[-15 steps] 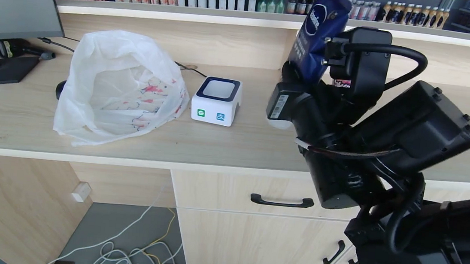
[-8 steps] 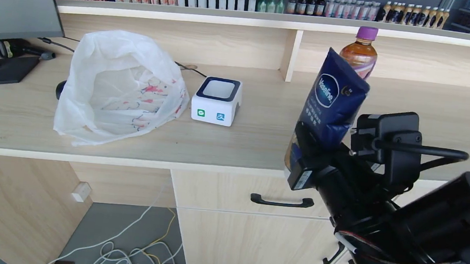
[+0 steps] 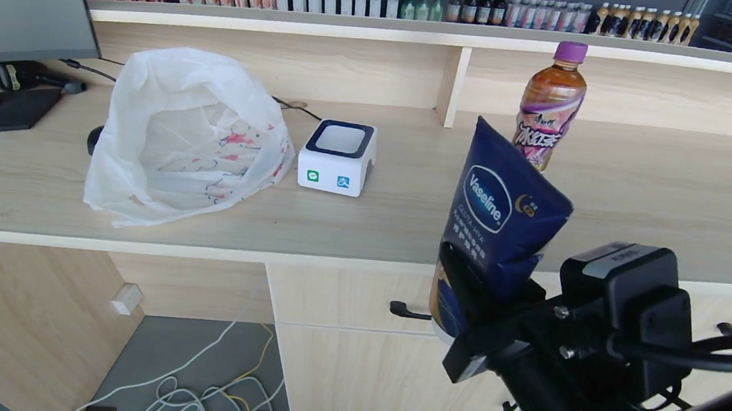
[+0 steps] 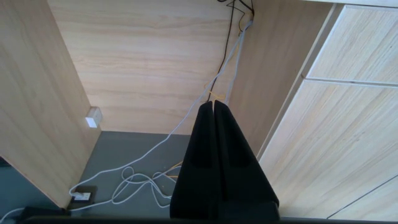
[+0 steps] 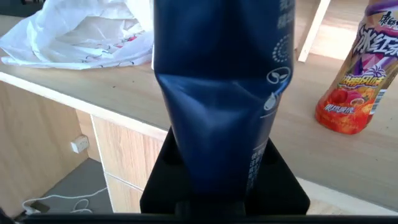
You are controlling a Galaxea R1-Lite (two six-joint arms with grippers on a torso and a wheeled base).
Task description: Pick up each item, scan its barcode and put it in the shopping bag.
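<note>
A pale wooden surface (image 3: 371, 226) carries an open white shopping bag (image 3: 184, 141), a small white scanner (image 3: 337, 157) just beside it, and 1 purple-capped bottle (image 3: 548, 105) well apart to the right. The right hand (image 3: 474, 303) clamps the lower end of a dark blue tube (image 3: 507, 206), held roughly upright at the surface's front edge. The left hand (image 4: 213, 109) has its 2 fingers (image 4: 202, 143) pressed together, empty.

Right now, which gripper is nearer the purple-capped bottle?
Right. The right gripper, shut on the blue tube, is just in front of the bottle; the left gripper hangs low beside the cabinets, over the floor cables.
</note>
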